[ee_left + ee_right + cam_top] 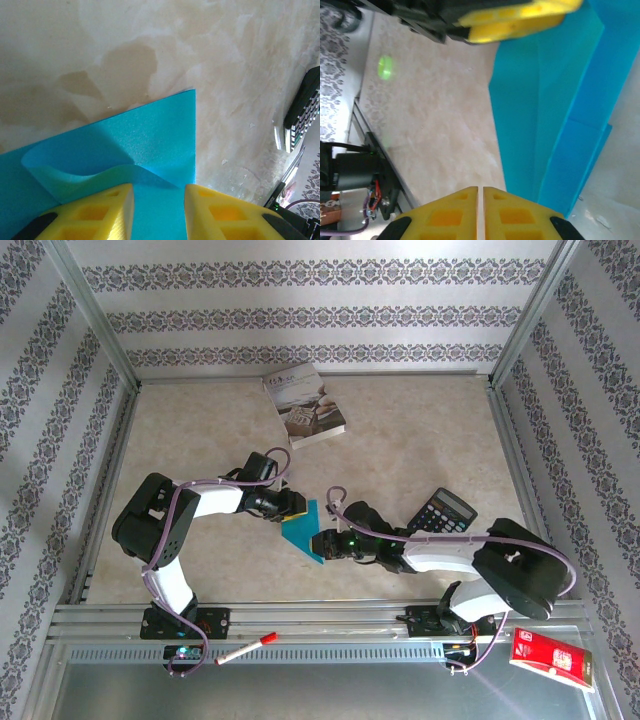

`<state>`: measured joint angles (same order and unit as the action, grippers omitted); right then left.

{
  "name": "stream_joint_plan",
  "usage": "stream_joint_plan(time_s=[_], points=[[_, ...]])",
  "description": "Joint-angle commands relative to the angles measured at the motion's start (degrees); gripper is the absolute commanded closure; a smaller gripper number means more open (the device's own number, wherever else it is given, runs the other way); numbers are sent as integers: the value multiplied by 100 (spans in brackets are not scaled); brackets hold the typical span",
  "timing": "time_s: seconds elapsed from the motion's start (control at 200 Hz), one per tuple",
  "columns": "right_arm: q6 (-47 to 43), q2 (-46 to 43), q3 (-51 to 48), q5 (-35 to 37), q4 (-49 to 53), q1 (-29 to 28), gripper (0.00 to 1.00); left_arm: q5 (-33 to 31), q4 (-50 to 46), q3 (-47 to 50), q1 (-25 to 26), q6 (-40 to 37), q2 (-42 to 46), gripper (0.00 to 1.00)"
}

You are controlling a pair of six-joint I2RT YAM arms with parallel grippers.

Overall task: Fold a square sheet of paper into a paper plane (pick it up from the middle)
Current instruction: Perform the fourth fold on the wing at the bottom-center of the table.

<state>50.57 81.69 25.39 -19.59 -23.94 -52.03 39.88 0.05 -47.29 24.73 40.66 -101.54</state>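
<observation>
The teal-blue sheet of paper (pixel 303 530) lies on the table between both grippers, folded into layers with long creases (pixel 545 100). A paper plane is out of view. My left gripper (pixel 159 187) is open and stands low over the sheet (pixel 150 135), with its yellow fingers (pixel 107 210) on either side of a strip of paper. A loose flap (pixel 75 175) curls up at its left finger. My right gripper (pixel 480 189) is shut with nothing in it, at the sheet's right edge. In the top view the left gripper (pixel 290 508) and right gripper (pixel 322 540) flank the paper.
A grey-white book (pixel 305 405) lies at the back of the table. A black calculator (pixel 440 510) sits just behind the right arm. A red pen (pixel 247 648) and a red packet (pixel 550 660) lie on the front rail. Metal frame posts border the table.
</observation>
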Motion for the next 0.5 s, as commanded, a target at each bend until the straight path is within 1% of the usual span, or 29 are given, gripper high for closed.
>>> stream_joint_plan(time_s=[0.0,0.215,0.495], points=[[-69,131,-54,-44,-58,-57,90,-466,-539,53,-72,-185,-103,67],[75,354,-231,-42,-383,-84,91,-455,-531,44,-72,-191,-112,67],[195,454,-341,43,-566,-188,91,-463,-503,69,-70,-180,-132,67]])
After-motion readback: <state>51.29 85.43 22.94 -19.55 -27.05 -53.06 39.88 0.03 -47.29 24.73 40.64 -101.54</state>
